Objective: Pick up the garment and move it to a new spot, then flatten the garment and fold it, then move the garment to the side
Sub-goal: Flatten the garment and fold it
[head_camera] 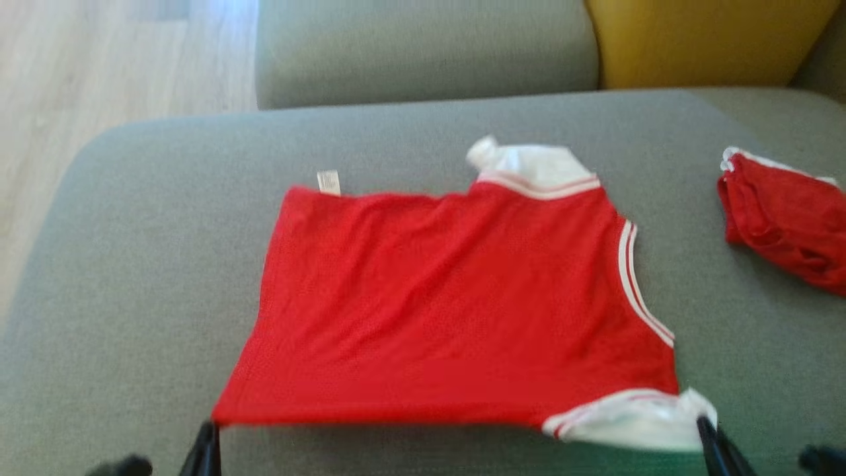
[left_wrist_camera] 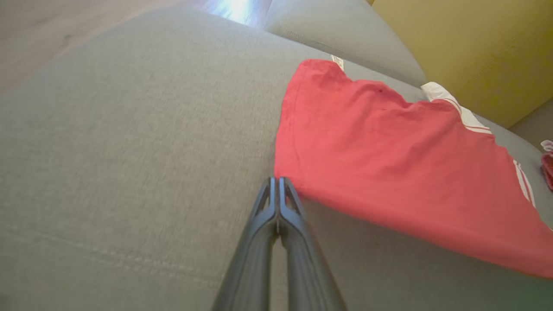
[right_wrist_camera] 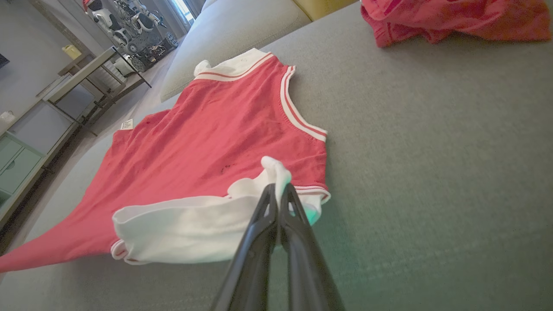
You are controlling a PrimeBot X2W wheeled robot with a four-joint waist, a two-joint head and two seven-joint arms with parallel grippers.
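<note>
Garment position: red short-sleeved garment spread over the middle of the grey sofa cushion, near edge raised slightly off the fabric with a shadow beneath.
Left end effector: left end effector pinched closed on the near-left hem corner of the garment; seen at the lower left of the head view too.
Right end effector: right end effector clamped on the white fabric of the near sleeve.
Long axis: runs left to right across the head view, parallel to the robot's front.
Pointing: hem toward the robot's left, with the care tag at the far-left corner; shoulders and white-trimmed opening toward the right.
Done so far, by the look of it: garment placed on open cushion and mostly flat, a few shallow wrinkles in the middle.
In hand, likely: tensioning the near edge to finish flattening, or starting the first fold away from the robot.
Left to do: fold, then shift to the side.
Neighbour: second red garment crumpled well apart at the right edge of the cushion.
</note>
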